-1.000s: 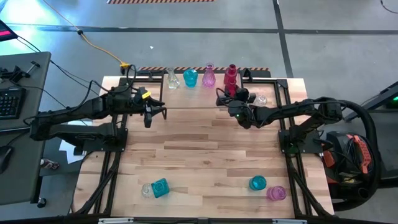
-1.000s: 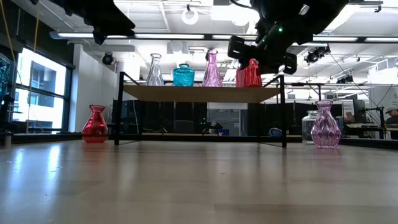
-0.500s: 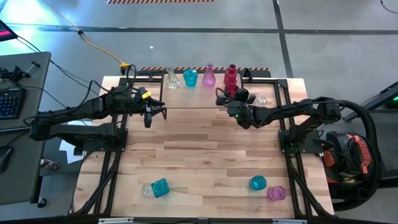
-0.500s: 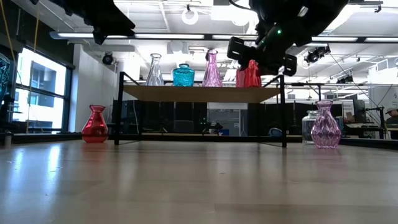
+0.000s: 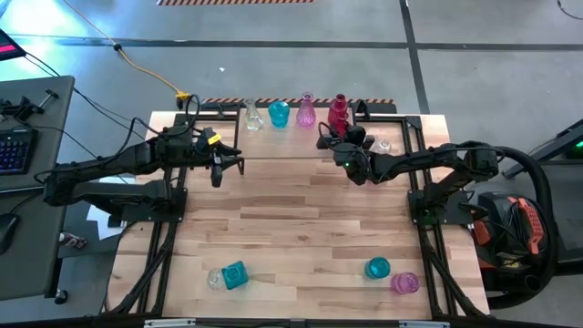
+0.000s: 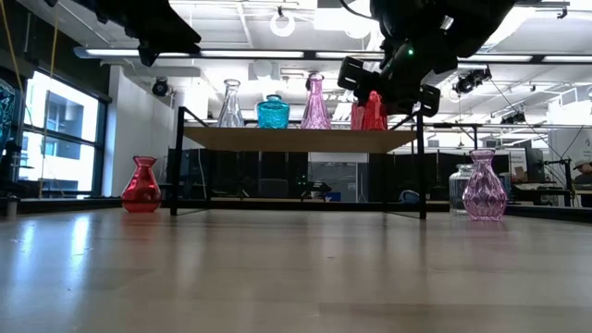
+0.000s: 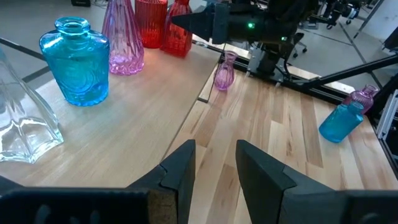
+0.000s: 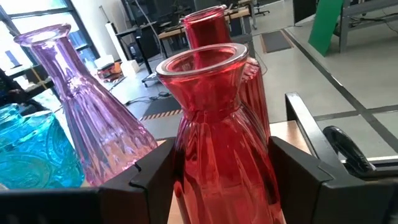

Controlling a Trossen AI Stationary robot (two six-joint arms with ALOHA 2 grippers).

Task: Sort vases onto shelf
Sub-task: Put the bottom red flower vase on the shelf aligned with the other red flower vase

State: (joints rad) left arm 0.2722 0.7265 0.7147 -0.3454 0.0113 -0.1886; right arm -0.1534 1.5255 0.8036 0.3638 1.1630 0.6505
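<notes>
Right arm: I see it reaching in from the worktop's [image 5: 301, 228] right edge toward the shelf's [image 6: 296, 139] right end, the right claw [image 5: 333, 137] raised at shelf-top height.
Right claw: its fingers [image 8: 149, 177] sit either side of a red vase [image 8: 217, 155], closed on its body; in the low view that vase [image 6: 373, 111] stands upright at the shelf's right end.
Left arm: stretched out from the left, the left claw [image 5: 228, 162] hanging just in front of the shelf's left part, narrow and holding nothing I can see.
On the shelf: clear vase [image 5: 251, 114], teal vase [image 5: 279, 114], pink vase [image 5: 306, 111], then a second red vase [image 8: 208, 28] just behind the gripped one.
Around the shelf: a red vase [image 6: 141, 185] on the worktop at its left in the low view, a purple vase [image 6: 484, 187] with a clear jar [image 6: 459, 190] at its right.
Near edge: teal square bottle [image 5: 234, 274], teal round vase [image 5: 377, 268], pink vase [image 5: 404, 283].
Hard to make out: whether the gripped vase's base touches the shelf top.
</notes>
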